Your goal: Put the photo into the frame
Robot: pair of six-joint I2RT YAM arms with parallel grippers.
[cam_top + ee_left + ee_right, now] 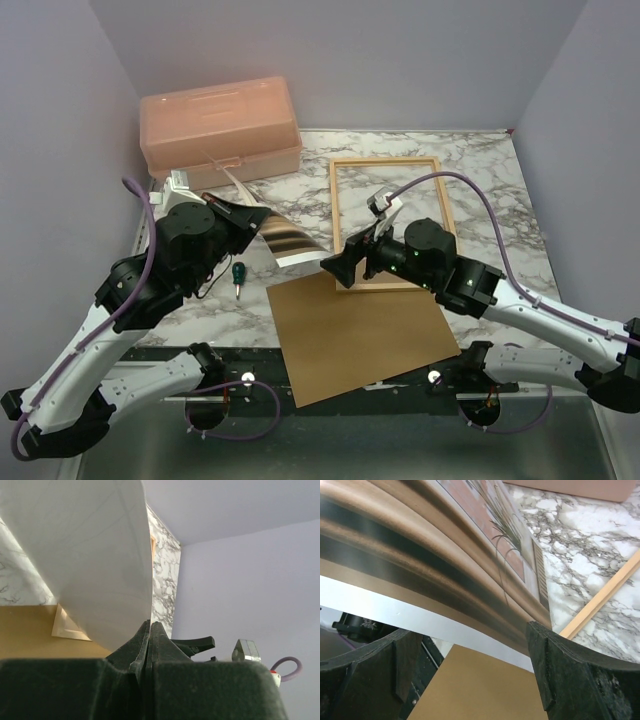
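ok, marble tabletop (480,190) fills the middle of the top view. brown backing board (360,335) lies flat at lower centre, tilted a bit, its upper edge just beside the lower end of the frame. peach toolbox (220,125) sits closed at upper left against the back wall. the frame (385,161) lies flat at upper centre-right with marble showing through it; its lower end is partly hidden behind the right arm.

the photo (285,240) is up off the tabletop at centre-left, between toolbox and board, left of the frame and not in it. it is bowed into a curve. left wrist view shows its plain white back (90,555); right wrist view shows the printed plant side (445,555).

left pincer (262,210) is clamped tight on one edge of the photo, fingers pressed together on the sheet (150,627). right pincer (335,268) is at centre by the photo's lower corner, jaws spread wide (470,640), the sheet's edge running across the gap, nothing gripped.

green-handled screwdriver (238,272) lies on the tabletop left of the board.
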